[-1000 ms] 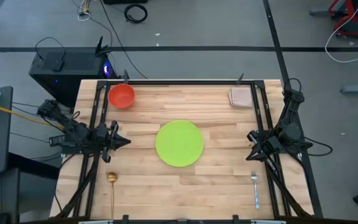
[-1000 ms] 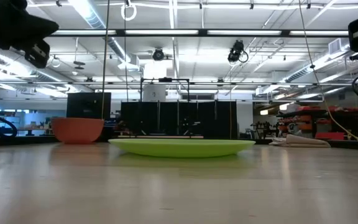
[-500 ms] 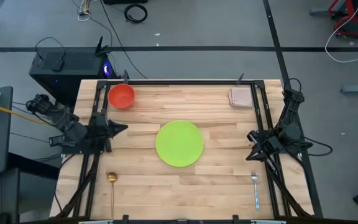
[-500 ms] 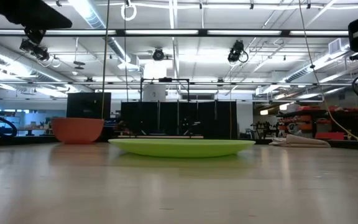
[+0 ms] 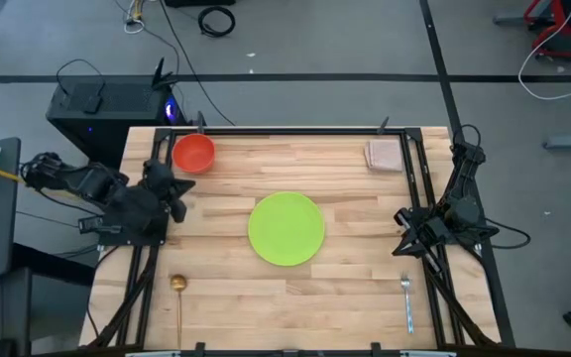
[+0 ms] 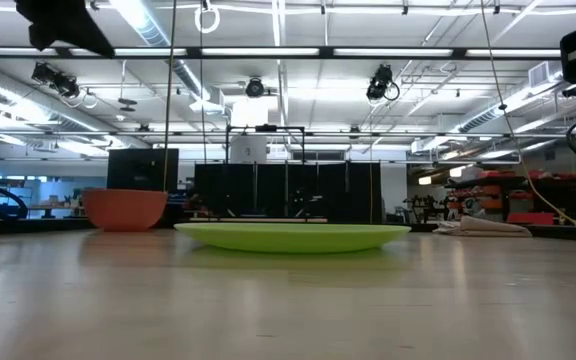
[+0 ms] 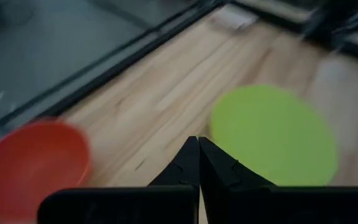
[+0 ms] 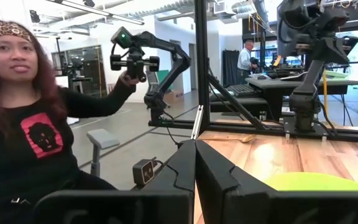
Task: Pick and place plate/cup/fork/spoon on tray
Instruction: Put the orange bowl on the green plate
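Note:
The lime-green plate (image 5: 285,228) lies flat on the middle of the wooden table; it also shows in the low view (image 6: 293,236) and the left wrist view (image 7: 272,134). The red-orange cup (image 5: 193,153) stands at the far left, also in the left wrist view (image 7: 30,162). The golden spoon (image 5: 178,297) lies near the front left. The silver fork (image 5: 407,302) lies near the front right. My left gripper (image 5: 178,186) (image 7: 197,142) is shut and empty, raised between cup and plate. My right gripper (image 5: 398,249) is shut and empty at the right side (image 8: 195,143).
A pinkish-beige square pad (image 5: 383,154) lies at the far right corner. Black frame rails (image 5: 419,188) run along the table's sides and far edge. No tray shows. A person (image 8: 30,124) sits beyond the table in the right wrist view, holding a control arm.
My left gripper has risen and swung toward the table's far edge and the cup, staying shut. The right arm and all the tableware have kept still.

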Controlling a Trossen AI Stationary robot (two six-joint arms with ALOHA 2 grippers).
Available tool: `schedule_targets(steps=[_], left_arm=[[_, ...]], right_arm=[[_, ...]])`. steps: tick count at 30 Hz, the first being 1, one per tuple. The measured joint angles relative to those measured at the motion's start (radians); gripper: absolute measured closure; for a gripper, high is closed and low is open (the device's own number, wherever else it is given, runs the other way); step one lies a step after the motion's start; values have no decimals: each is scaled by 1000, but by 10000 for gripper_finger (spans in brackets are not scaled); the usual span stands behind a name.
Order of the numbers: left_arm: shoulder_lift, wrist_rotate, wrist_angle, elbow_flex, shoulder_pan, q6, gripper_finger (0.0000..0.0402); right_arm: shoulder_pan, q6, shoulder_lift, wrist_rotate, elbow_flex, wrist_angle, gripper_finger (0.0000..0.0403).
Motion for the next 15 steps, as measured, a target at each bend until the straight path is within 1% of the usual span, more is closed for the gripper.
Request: schedule_targets(steps=[3, 7, 9, 12, 15], left_arm=[[30, 74, -50, 11, 78, -50, 397], [68, 151, -50, 11, 209, -64, 397], [90, 208, -50, 11, 281, -70, 397], [128, 301, -50, 11, 389, -49, 397], [172, 363, -49, 11, 495, -6, 397]], right_arm=[[0, 0, 0, 0, 0, 0, 389], [0, 0, 0, 0, 0, 0, 389], [0, -1, 0, 0, 0, 0, 389], [0, -41, 0, 0, 0, 0, 389], [0, -103, 0, 14, 2, -2, 389]])
